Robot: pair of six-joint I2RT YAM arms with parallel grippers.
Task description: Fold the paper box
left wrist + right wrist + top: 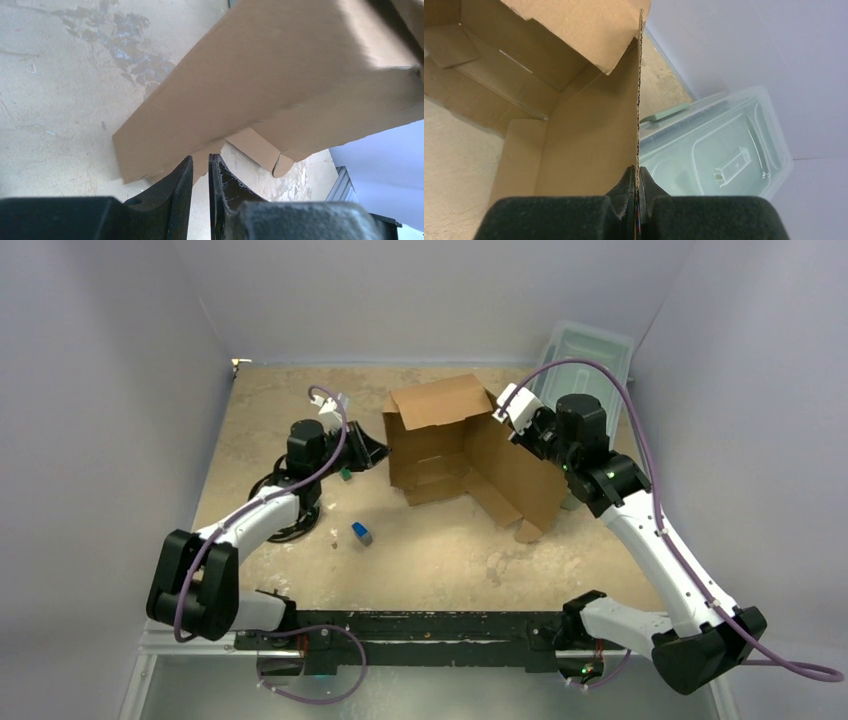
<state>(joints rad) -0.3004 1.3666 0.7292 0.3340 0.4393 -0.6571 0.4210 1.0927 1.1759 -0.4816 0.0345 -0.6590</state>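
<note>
The paper box (450, 440) is brown corrugated cardboard, half-raised in the middle of the table, with its back and side panels standing and a flap lying toward the front. My right gripper (638, 172) is shut on the top edge of the box's right panel (584, 145), and the board runs straight up between the pads. In the top view that gripper (503, 412) is at the box's upper right corner. My left gripper (201, 159) is low at the box's left side (280, 75), its jaws a narrow gap apart with nothing between them and its tips just short of the cardboard. From above, the left gripper (375, 452) is well away from the left wall.
A clear plastic lidded bin (724, 150) sits just behind the right gripper, in the table's back right corner (590, 350). A small blue object (361, 532) lies on the table in front of the left arm. Grey walls close in the table on three sides.
</note>
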